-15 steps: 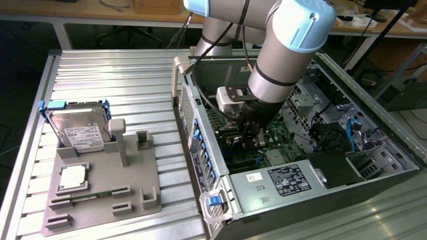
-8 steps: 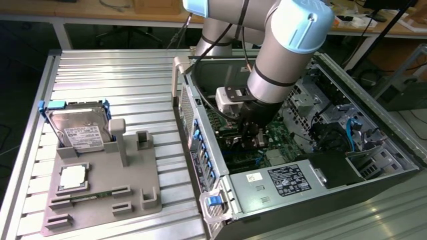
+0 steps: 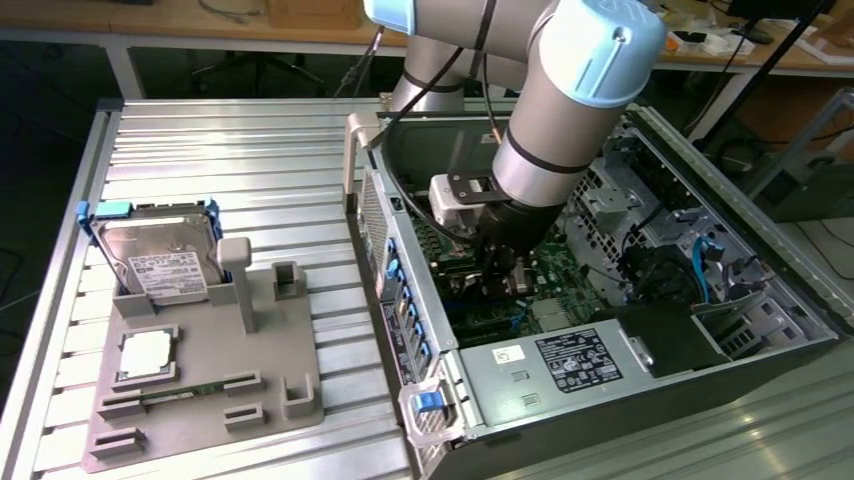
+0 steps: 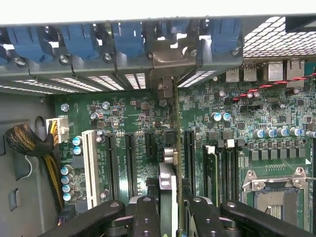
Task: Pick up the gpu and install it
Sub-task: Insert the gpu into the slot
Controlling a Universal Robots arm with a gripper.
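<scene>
Inside the case: the grey arm with pale blue joint caps (image 3: pixel 574 110) is reaching down into the open black computer tower (image 3: pixel 747 385), which is lying on its side on the ribbed metal table (image 3: pixel 227 150).
Gripper: the black two-fingered gripper (image 4: pixel 170 210) is hanging just above the green motherboard (image 4: pixel 128 113); in the exterior view it (image 3: pixel 497 268) is sitting low among the boards.
Grip: the fingers (image 4: pixel 147 217) are pressing together on the gpu from both sides, clamped on its upper edge.
Gpu: the slim, flat card seen edge-on, with a silver metal end bracket (image 4: pixel 168 190), is standing upright between the fingers, running toward the rear wall of the case.
Bracket end: the card's grey metal bracket (image 4: pixel 170 57) is lying against the row of blue plastic slot clips (image 4: pixel 79 42) at the back panel.
Slots: the black expansion slots (image 4: pixel 131 165) and one white slot (image 4: pixel 90 168) are lying beside the card; whether the card is fully seated I cannot tell.
Neighbours: a silver processor socket (image 4: pixel 274 190) is sitting on one side, a yellow-and-black cable bundle (image 4: pixel 52 168) on the other.
Outside the case: a grey plastic parts holder (image 3: pixel 200 380) is resting on the table at the exterior view's left, carrying a silver hard drive with a white label (image 3: pixel 160 265), a square processor chip (image 3: pixel 144 355) and a thin green memory stick (image 3: pixel 180 393).
</scene>
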